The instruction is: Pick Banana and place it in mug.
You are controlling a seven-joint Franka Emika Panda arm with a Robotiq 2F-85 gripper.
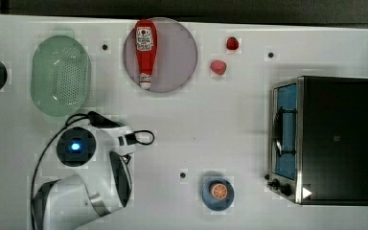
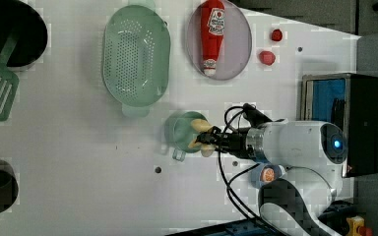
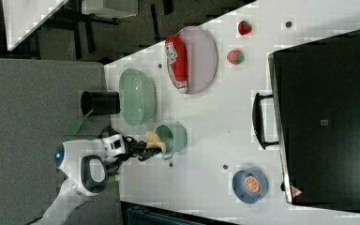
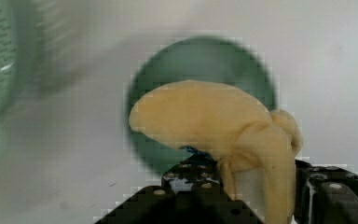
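Fingers (image 2: 207, 140) clamped on the Banana (image 2: 200, 126), which sits between them over the mouth of the mug (image 2: 179, 132), curved end above the opening. In the left view, mug stands on the surface (image 2: 78, 162) just below the colander (image 2: 136, 54).

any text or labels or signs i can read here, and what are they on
No wording can be read.
Ketchup bottle: white label with print, too blurred to read.
Toaster oven: red warning triangle at one corner, a small mark on its dark top, both too small to read.
Arm: a round blue light, no text.
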